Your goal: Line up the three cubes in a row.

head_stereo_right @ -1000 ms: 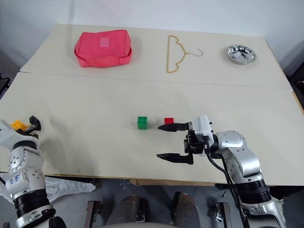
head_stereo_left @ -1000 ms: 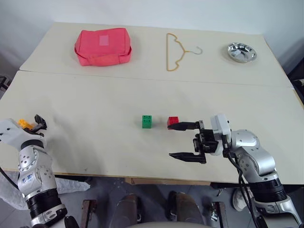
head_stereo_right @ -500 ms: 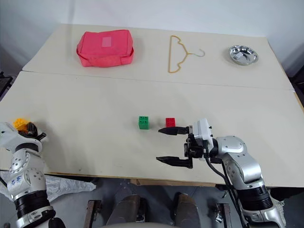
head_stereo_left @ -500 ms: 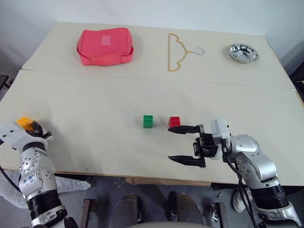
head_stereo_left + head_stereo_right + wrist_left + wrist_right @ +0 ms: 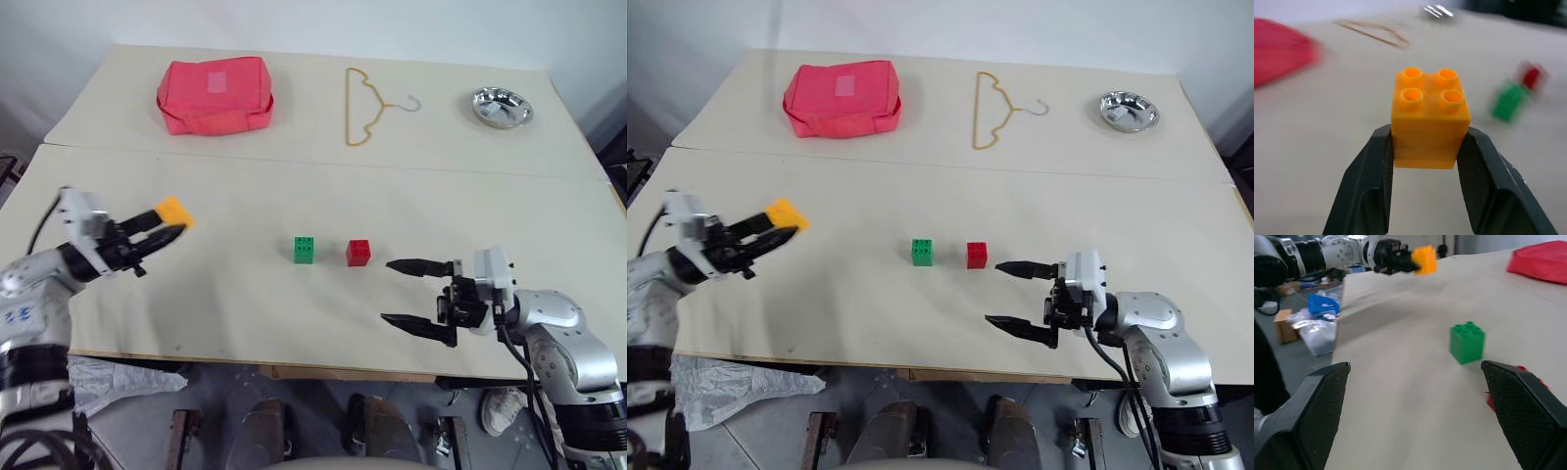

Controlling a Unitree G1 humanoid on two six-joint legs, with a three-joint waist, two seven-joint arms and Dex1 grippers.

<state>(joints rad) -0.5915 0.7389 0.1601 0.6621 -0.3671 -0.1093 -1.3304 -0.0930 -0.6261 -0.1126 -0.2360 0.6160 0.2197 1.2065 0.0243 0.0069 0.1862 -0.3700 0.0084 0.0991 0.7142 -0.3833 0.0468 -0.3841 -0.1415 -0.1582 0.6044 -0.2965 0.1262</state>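
Right gripper (image 5: 1415,406) jaws standing wide apart; green cube (image 5: 1467,342) sitting on surface (image 5: 1400,396) ahead of them; left gripper (image 5: 1396,257) gripping orange-yellow cube (image 5: 1424,259).

Bright, even overhead light, soft diffuse shadows only; tabletop (image 5: 294,186) evenly lit, no hard glare apart from small highlights on metal bowl (image 5: 500,107). Head views sharp, left hand (image 5: 162,230) slightly smeared. Left wrist view: orange cube (image 5: 1429,117) sharp, background heavily blurred, green cube (image 5: 1509,100) streaked. Right wrist view softer, foreground fingers (image 5: 1528,406) in focus.
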